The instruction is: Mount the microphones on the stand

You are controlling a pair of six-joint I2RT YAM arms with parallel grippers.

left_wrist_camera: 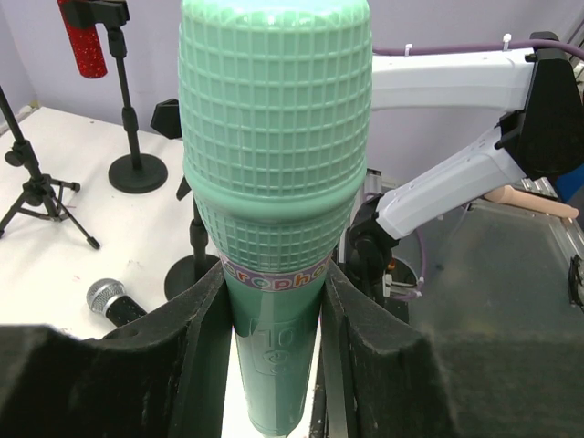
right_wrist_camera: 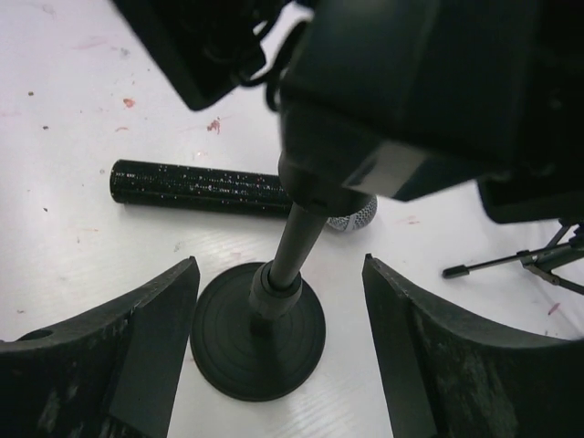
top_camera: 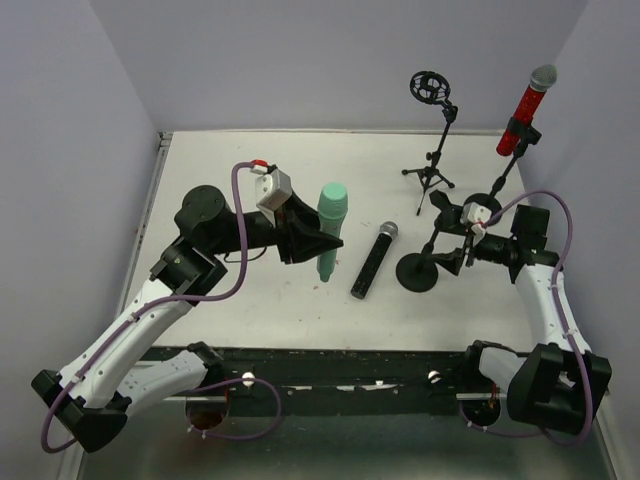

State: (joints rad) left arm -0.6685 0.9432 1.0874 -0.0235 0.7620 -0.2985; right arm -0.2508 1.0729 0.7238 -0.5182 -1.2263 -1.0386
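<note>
Left gripper (left_wrist_camera: 274, 315) pinches the green mic (left_wrist_camera: 274, 137) by its stiff, prob. light, slick handle below the head; right gripper (right_wrist_camera: 278, 274) spread around the stand pole (right_wrist_camera: 294, 239).

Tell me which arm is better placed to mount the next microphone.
Left. The left gripper clamps the mint-green microphone. The right gripper is open, straddling the pole of the round-base stand, and holds no microphone.
</note>
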